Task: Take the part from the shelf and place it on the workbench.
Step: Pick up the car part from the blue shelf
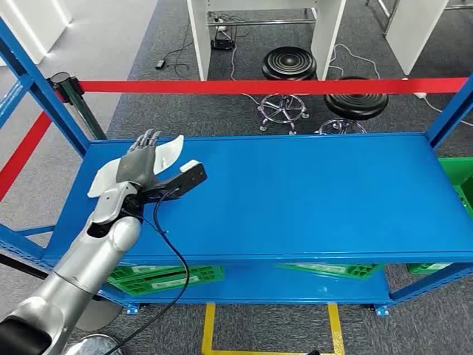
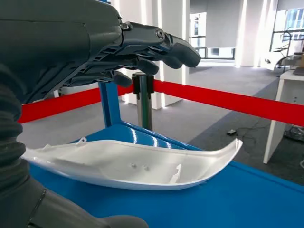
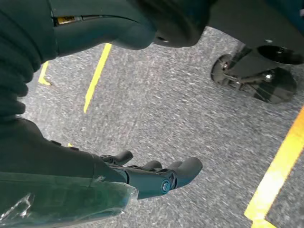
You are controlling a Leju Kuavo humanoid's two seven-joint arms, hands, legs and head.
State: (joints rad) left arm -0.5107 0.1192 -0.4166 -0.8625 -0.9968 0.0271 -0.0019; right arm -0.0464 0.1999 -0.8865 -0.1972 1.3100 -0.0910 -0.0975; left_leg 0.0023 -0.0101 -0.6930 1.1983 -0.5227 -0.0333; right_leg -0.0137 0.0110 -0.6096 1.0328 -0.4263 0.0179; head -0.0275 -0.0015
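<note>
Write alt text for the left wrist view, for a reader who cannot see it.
The robot's left hand hovers with fingers extended, holding nothing, above a long curved white plastic part lying on a glossy blue shelf. Behind them a red barrier tape on a metal post crosses a bright room with grey carpet.

The head view looks forward and down from high on the robot onto the blue shelf [image 1: 312, 196], with the red barrier tape [image 1: 251, 86] toward 12 o'clock. The left wrist view sits close behind the left hand [image 2: 118, 45], low over the same shelf, facing the white part [image 2: 136, 164] and that tape; both views share these. The right wrist view hangs close behind the right hand [image 3: 150, 178], probably facing straight down at grey floor [image 3: 172, 109].
</note>
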